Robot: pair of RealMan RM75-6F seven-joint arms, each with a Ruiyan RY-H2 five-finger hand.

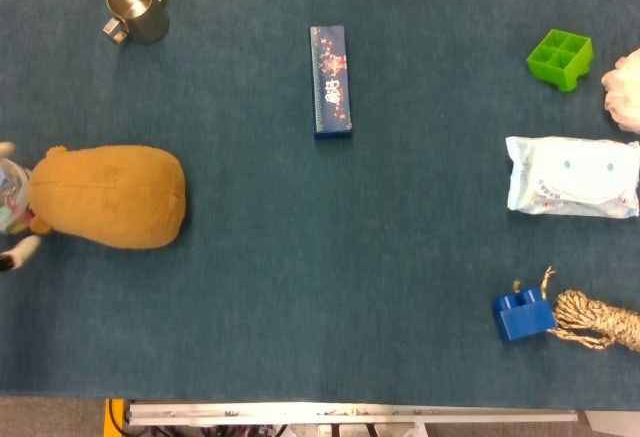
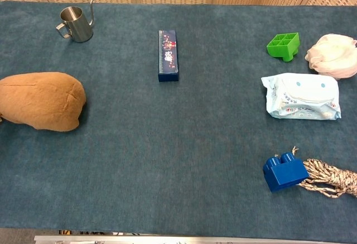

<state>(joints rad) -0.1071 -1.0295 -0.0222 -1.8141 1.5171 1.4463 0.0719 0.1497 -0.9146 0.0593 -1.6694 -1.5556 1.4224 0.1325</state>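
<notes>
From my head view, only the edge of the left robot hand shows, at the far left of the frame. Two pale fingertips poke in there, one farther from me and one nearer, well apart from each other. The nearer one has a dark band behind its white tip and angles slightly inward. Palm, wrist and arm lie beyond the frame, so I cannot tell its grip.
</notes>
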